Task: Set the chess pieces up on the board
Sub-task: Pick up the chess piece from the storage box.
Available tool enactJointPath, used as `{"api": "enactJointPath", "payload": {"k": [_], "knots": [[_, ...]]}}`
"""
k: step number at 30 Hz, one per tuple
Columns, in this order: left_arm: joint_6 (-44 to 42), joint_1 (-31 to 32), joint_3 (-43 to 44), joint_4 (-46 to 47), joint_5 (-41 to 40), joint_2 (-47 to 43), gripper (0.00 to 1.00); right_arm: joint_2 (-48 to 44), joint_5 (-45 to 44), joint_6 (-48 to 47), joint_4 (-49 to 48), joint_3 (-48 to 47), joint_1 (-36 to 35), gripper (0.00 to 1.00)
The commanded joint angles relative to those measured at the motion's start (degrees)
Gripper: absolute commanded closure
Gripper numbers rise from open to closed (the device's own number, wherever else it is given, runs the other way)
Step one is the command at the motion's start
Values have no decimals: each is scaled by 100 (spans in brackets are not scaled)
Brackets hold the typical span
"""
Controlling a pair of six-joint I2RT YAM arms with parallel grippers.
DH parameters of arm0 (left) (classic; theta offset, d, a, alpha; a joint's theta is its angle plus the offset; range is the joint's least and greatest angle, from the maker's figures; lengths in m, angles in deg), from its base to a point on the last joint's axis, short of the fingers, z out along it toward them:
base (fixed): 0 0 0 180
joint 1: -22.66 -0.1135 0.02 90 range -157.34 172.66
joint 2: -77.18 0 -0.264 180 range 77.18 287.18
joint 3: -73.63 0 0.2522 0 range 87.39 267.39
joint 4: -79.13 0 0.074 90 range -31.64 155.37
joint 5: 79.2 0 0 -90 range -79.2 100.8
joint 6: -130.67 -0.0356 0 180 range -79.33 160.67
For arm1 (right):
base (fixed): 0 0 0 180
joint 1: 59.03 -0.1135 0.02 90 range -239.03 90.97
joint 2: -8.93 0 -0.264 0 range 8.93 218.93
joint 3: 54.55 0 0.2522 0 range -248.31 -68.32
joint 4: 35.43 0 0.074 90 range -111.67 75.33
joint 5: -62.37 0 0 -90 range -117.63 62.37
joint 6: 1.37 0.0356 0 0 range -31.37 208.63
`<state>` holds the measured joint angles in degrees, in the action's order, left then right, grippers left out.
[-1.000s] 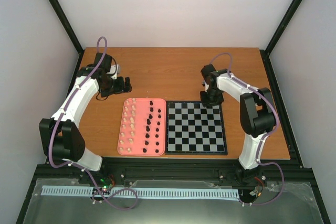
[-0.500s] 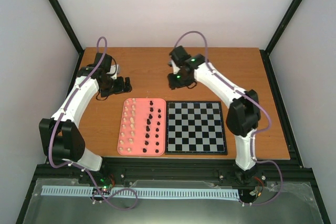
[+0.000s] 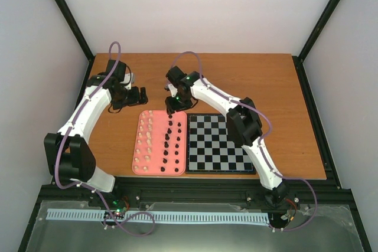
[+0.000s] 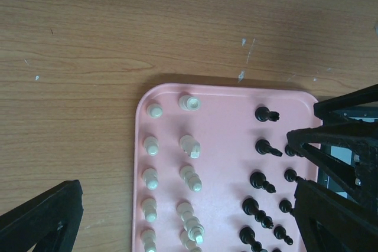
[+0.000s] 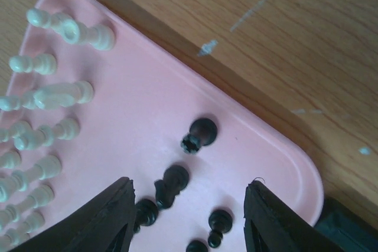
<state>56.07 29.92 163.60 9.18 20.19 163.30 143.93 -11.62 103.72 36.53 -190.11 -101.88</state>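
The pink tray (image 3: 159,143) holds cream-white chess pieces (image 3: 144,137) in its left columns and black chess pieces (image 3: 172,143) in its right columns. The chessboard (image 3: 220,143) lies right of the tray, and its squares look bare. My right gripper (image 3: 171,108) is open over the tray's far right corner. In the right wrist view its gripper (image 5: 189,219) straddles a black knight (image 5: 170,185), with a black rook (image 5: 199,134) just beyond and a black pawn (image 5: 217,223) beside it. My left gripper (image 3: 139,94) is open and empty beyond the tray's far left corner.
The left wrist view looks down on the tray (image 4: 224,128), with white pieces (image 4: 190,175) on the left, black pieces (image 4: 260,181) on the right and the right gripper's black body (image 4: 342,140) at the right edge. Bare wood table (image 3: 271,81) surrounds the tray and board.
My right arm has swung left from the board's far edge to the tray's far right corner. The left arm has not moved.
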Motion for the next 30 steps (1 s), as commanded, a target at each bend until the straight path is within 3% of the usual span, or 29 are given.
{"api": "enactJointPath", "payload": {"k": [1,25,30], "knots": [[23,38,-53,36,-73,-115,0,268,262,4,63,-520,-94,49],[25,38,-109,63,-104,-156,0,928,-130,171,292,-995,-213,60],[25,37,-128,81,-95,-165,0,1005,-131,191,295,-1075,-225,67]]}}
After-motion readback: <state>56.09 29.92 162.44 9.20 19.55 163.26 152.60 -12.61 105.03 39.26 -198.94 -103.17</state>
